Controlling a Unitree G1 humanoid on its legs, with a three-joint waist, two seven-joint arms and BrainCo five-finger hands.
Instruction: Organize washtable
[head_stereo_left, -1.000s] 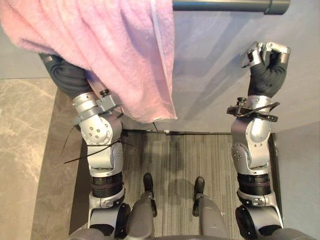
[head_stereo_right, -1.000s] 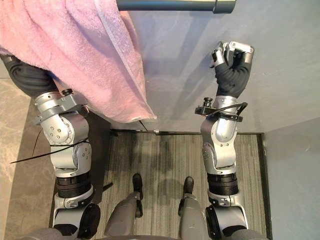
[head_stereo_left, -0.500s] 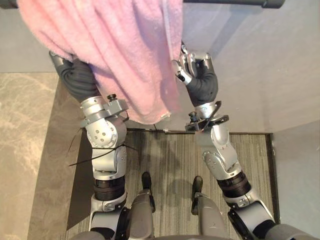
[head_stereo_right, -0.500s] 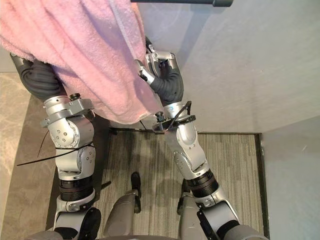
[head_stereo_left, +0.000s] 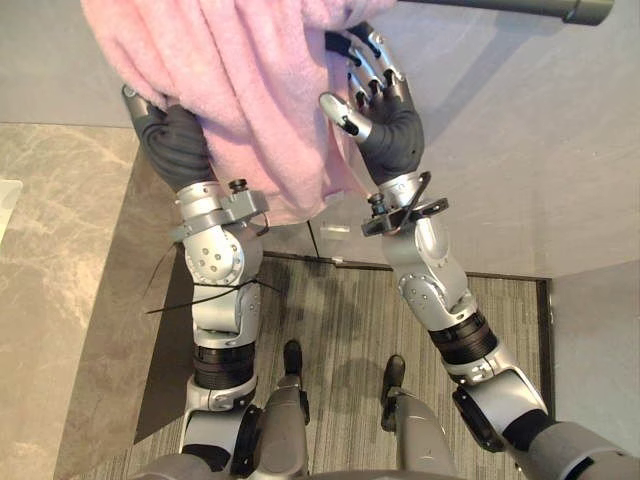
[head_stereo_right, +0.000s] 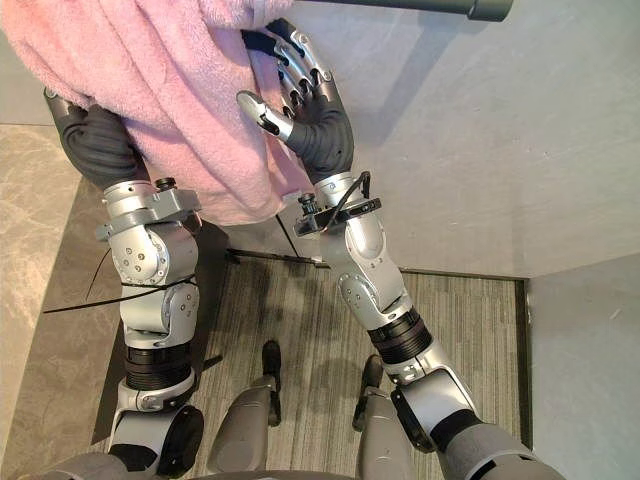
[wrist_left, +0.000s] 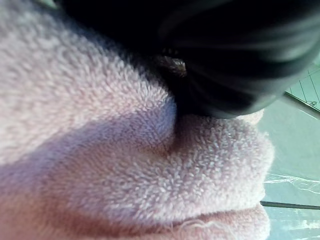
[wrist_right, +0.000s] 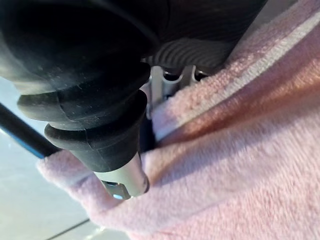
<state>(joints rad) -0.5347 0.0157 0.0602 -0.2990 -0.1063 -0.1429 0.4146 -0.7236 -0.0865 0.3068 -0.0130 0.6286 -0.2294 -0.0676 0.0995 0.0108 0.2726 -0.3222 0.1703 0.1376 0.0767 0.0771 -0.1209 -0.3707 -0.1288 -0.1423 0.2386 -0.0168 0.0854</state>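
A pink towel (head_stereo_left: 250, 90) is held high before a grey wall (head_stereo_left: 520, 150), with its left edge at the left hand, and hanging in thick folds. The left hand (head_stereo_left: 172, 142) is buried under the cloth, with its dark cover seen below the towel's lower edge; whether it is clamped or slack cannot be told. The right hand (head_stereo_left: 385, 105) is raised at the towel's right edge, just below a dark rail (head_stereo_left: 500, 8) that runs along the top. Its fingers (head_stereo_left: 368, 62) are spread and nearly straight, laid against the cloth, and the thumb (head_stereo_left: 340, 110) is set apart from them; nothing is gripped. Whether the towel rests on the rail cannot be told. Below, a striped mat (head_stereo_left: 350, 320) is seen beside pale stone tiles (head_stereo_left: 60, 260).
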